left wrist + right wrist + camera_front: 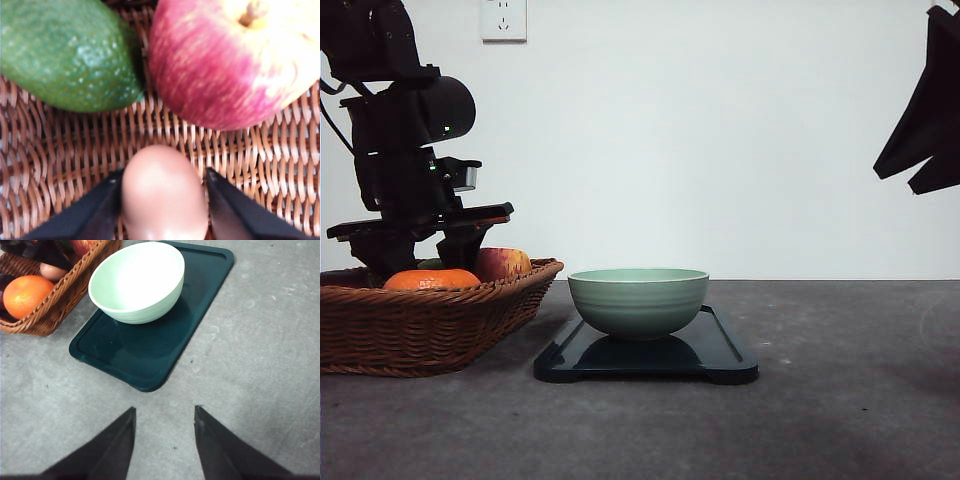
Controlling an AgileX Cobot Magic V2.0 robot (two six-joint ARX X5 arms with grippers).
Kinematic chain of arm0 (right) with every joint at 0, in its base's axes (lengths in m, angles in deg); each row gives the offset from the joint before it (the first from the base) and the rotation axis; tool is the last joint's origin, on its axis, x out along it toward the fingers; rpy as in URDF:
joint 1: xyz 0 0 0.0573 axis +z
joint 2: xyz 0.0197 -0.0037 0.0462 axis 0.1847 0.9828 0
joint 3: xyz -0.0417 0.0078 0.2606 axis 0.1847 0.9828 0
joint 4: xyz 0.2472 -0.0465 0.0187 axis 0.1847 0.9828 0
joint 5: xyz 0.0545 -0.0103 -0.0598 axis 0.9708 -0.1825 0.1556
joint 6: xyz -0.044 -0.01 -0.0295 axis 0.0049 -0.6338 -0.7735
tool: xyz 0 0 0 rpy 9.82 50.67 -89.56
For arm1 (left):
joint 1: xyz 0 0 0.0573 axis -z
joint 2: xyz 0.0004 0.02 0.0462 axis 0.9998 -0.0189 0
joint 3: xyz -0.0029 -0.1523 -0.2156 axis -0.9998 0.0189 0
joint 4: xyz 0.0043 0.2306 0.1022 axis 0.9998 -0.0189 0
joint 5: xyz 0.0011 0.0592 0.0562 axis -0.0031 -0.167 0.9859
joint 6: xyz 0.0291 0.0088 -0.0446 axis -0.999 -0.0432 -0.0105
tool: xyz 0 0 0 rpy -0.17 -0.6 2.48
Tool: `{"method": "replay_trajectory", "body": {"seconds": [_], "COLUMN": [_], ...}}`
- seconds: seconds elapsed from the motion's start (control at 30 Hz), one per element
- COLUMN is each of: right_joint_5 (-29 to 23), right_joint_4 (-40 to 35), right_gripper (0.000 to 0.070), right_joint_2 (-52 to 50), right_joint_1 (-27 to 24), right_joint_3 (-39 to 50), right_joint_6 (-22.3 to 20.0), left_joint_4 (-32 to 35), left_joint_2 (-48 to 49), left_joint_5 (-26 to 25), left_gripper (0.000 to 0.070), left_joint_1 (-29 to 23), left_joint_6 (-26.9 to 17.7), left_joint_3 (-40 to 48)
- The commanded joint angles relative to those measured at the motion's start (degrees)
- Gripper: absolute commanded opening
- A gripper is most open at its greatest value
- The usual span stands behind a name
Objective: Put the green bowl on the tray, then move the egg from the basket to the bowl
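Green bowl point(638, 300): pale sage, faint horizontal ridges, lighter rim. Tray point(725, 352): glossy black-navy. Basket point(420, 325): brown woven wicker. Egg point(162, 195): pinkish tan. Apple point(235, 60): red streaked over yellow. Orange point(26, 294): bright orange. Avocado point(67, 52): speckled green.

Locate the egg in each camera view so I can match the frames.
Front view: I can't pick out the egg; the left gripper sits low over the basket.
Left wrist view: the egg lies between the gripper's fingers on the wicker, near a red apple.
Right wrist view: the egg is in the basket, beside the orange.
Shared landmark: the basket.
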Motion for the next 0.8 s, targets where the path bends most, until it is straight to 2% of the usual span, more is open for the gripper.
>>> {"method": "replay_trajectory", "body": {"seconds": [0.0,0.6,0.7,0.77], "right_joint_5": [-0.12,-1.37,-1.38,-1.39], "right_joint_4": [-0.37,-0.35,-0.36,-0.37], "right_gripper": [0.0231,0.0231,0.0231,0.0231], "right_joint_2": [0.35,0.35,0.35,0.35], "right_joint_1": [0.46,0.46,0.46,0.46], "right_joint_3": [-0.28,-0.28,-0.28,-0.28], "right_joint_6": [0.66,0.66,0.66,0.66], "left_joint_4": [-0.18,-2.20,-2.64,-2.75], "left_joint_2": [-1.42,0.06,1.10,1.96], "left_joint_5": [0.17,0.17,0.17,0.17], "left_gripper": [0.0267,0.0247,0.0186,0.0176], "left_joint_1": [0.04,-0.56,-0.71,-0.85], "left_joint_6": [0.04,0.02,0.00,0.01], "left_joint_3": [-1.40,-1.40,-1.40,-1.40]}}
